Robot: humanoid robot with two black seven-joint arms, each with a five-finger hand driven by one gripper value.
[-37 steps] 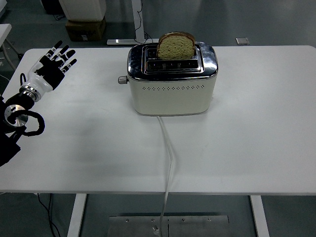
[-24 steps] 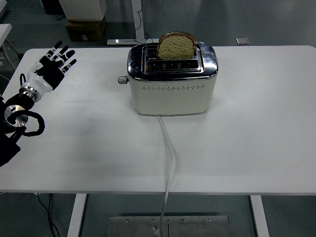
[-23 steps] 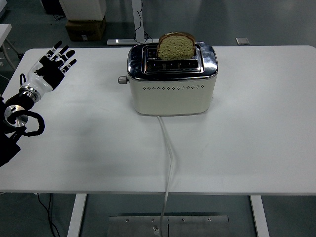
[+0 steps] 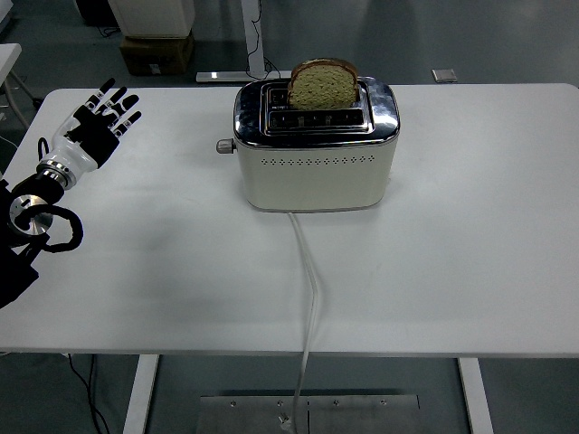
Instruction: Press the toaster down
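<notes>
A cream toaster (image 4: 315,165) with a chrome top stands at the back middle of the white table (image 4: 452,271). A slice of brown bread (image 4: 322,85) sticks up out of its rear slot. The lever knob (image 4: 222,146) juts from the toaster's left end, in its raised position. My left hand (image 4: 98,125) hovers over the table's far left, fingers spread and holding nothing, well left of the knob. The right arm is out of view.
The toaster's white cord (image 4: 308,271) runs from its front down over the table's near edge. A cardboard box (image 4: 156,52) sits on the floor behind the table.
My left hand has stayed in place. The toaster and bread are unchanged.
</notes>
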